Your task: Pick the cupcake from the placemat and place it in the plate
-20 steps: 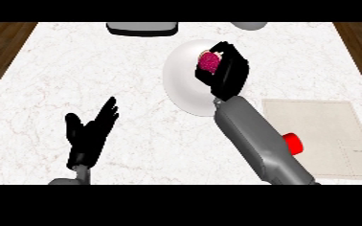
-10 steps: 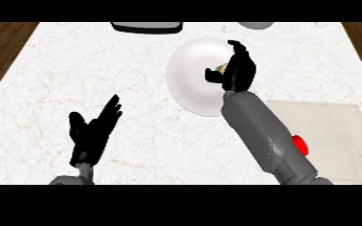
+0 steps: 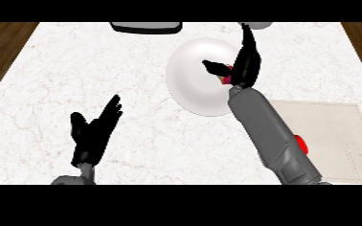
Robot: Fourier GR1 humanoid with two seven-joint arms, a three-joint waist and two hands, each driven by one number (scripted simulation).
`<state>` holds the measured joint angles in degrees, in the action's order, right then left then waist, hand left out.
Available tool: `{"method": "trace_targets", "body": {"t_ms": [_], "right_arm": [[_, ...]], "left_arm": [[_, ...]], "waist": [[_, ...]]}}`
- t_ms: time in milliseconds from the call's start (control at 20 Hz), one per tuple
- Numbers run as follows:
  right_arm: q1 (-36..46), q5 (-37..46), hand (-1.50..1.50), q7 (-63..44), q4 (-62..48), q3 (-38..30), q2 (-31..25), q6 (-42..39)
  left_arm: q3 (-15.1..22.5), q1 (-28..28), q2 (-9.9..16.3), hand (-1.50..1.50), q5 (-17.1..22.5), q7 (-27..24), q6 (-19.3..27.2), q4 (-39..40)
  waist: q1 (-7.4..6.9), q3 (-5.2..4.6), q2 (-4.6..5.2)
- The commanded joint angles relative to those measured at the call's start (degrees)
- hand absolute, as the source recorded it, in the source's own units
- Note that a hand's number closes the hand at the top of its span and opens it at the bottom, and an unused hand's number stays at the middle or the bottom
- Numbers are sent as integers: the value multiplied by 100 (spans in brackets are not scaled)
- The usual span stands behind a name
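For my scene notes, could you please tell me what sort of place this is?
Most likely a kitchen counter: a white marbled counter top holds a white plate, a beige placemat and a cupcake under the right hand.

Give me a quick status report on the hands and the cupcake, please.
Right robot hand open above the plate, fingers straight. Cupcake on the plate, mostly hidden by that hand. Left robot hand open, resting lower left. Nothing in the way.

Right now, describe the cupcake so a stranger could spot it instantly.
Find the white plate in the middle of the marble counter. At its right side, under the right hand, sits the cupcake, mostly hidden. It is the only pink thing there.
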<state>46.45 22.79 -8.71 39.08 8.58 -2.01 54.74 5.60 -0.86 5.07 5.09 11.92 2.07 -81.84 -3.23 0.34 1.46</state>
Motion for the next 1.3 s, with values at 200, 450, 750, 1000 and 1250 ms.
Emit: {"method": "trace_targets", "body": {"t_ms": [200,450,750,1000,1250], "right_arm": [[-414,-1675,-150,2272,95,-1344,67,-595],[-855,-2240,-150,2815,474,-1457,-88,-2063],[-2508,-2156,-150,2555,1945,-749,-407,-3096],[-3621,-1754,-150,2308,3023,-269,-430,-2939],[-4542,-1287,-150,1916,4027,193,-562,-2911]], "left_arm": [[-90,-21,-27,0,-10,149,102,65],[33,363,-163,0,-194,-213,222,-9],[-294,407,89,0,134,-82,-107,-3],[-200,150,-189,0,-55,59,191,119],[-227,448,-18,0,6,102,-44,-224]], "waist": [[157,-19,-70],[272,-29,-128],[388,-36,-171],[379,-37,-163],[360,-36,-164]]}}
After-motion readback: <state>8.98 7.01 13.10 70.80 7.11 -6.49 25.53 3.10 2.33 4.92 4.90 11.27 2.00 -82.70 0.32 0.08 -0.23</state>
